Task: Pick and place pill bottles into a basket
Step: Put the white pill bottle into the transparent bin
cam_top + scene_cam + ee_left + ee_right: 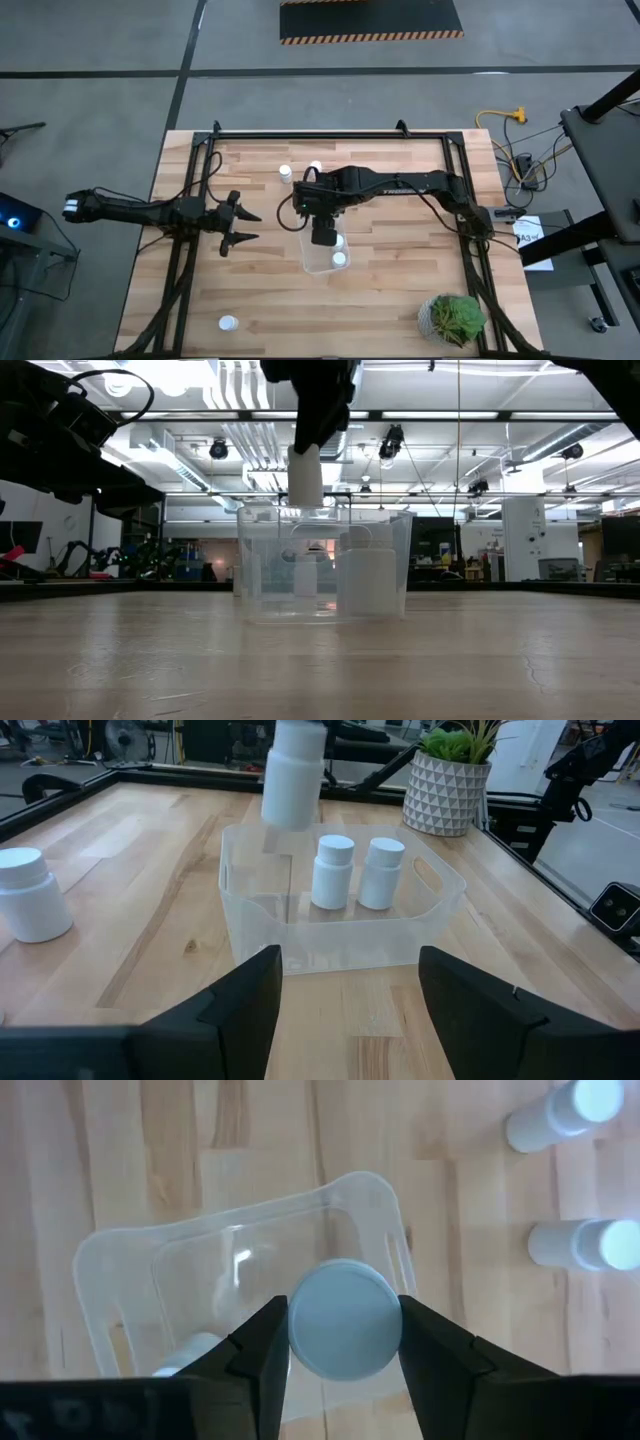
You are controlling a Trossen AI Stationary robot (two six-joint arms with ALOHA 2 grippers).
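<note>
My right gripper [322, 235] is shut on a white pill bottle [305, 478] and holds it just above the clear plastic basket [325, 565]. Two more bottles [333, 870] [381, 872] stand upright inside the basket. Two bottles [286, 173] [316, 167] stand on the table beyond the basket. Another bottle [229, 323] stands near the front left. My left gripper [243, 226] is open and empty to the left of the basket, pointing at it. My right gripper pinches the bottle's upper part between its two fingers [262, 1348], one on either side of the round cap [345, 1318]. The fingers come from above, pointing down. The bottle hangs upright, lifted clear, its bottom [305, 500] about level with the basket's rim.
A green potted plant [455, 318] stands at the front right corner. A black metal frame [330, 135] runs along the table's edges. One loose bottle [32, 895] stands on the table, off to one side in the left wrist view.
</note>
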